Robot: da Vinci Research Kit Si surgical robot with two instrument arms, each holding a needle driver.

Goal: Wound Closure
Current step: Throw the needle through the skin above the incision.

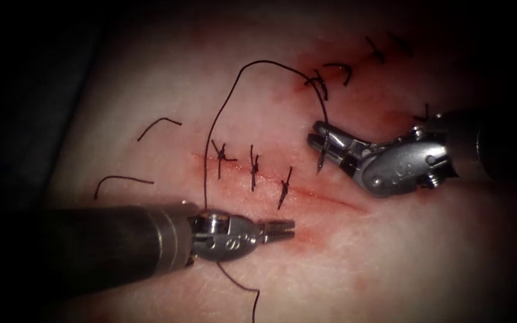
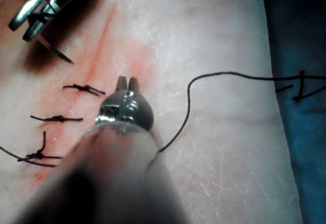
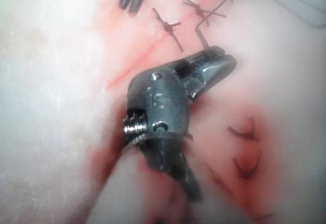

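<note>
- We see the right tool's fingers closed on the needle, gripping it near its thread end; its point hangs downward, free of the tissue, just above the cut's right part.
- The left tool's fingers are closed with nothing between them, hovering just below the cut.
- The thread arcs from the needle up over the tissue, drops across the cut's left end and runs beneath the left tool.
- Three knotted stitches cross the cut; its right part lies open.
- Two cut thread ends lie left of the cut.
</note>
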